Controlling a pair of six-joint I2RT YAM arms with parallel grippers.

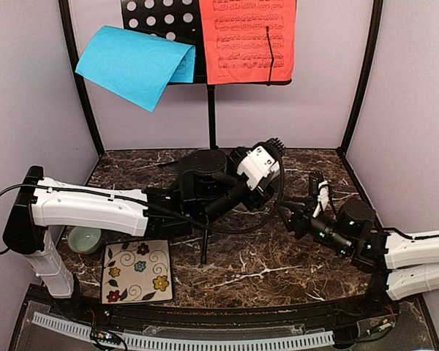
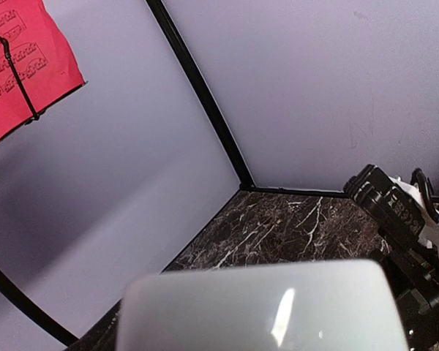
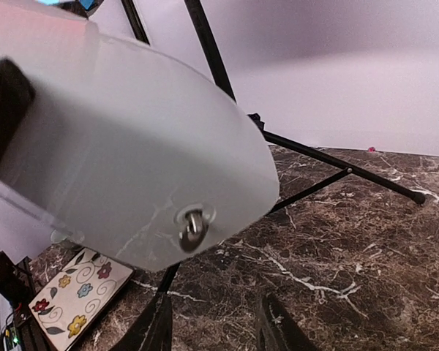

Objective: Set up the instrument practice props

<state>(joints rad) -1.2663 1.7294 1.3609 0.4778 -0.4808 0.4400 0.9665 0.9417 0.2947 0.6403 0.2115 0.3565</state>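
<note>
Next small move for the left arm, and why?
Probably keep the left gripper raised, so the right gripper can reach the metal key on the metronome. It seems gripped off the surface and tilted. The blue sheet and red sheet are already on the music stand, and the right gripper is open and empty.

lab test booth: plain lilac walls (image 1: 410,110), black frame posts (image 1: 363,73), marbled tabletop (image 1: 278,270)
</note>
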